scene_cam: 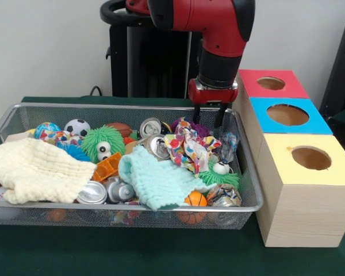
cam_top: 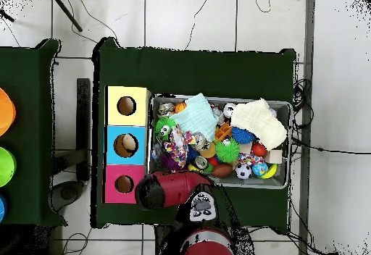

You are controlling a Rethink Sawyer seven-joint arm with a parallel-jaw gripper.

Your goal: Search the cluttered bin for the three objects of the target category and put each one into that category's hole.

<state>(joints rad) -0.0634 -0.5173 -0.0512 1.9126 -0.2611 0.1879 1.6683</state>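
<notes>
The bin (scene_cam: 248,172) is a silver wire-mesh basket full of clutter; it also shows in the overhead view (cam_top: 284,145). In it are several drink cans (scene_cam: 158,146), a soccer ball (scene_cam: 76,126), a brown football (scene_cam: 121,129), a small basketball (scene_cam: 195,199), two green fuzzy toys (scene_cam: 103,144), a cream cloth (scene_cam: 37,169), a mint cloth (scene_cam: 155,178) and a patterned cloth (scene_cam: 187,145). My gripper (scene_cam: 207,117) hangs open and empty just above the bin's far right corner. In the overhead view the red arm (cam_top: 170,189) hides it.
Three wooden boxes with round holes stand in a row right of the bin: red top (scene_cam: 279,91), blue top (scene_cam: 263,107), yellow top (scene_cam: 284,169). In the overhead view they lie left of the bin, yellow (cam_top: 138,93) farthest from the base.
</notes>
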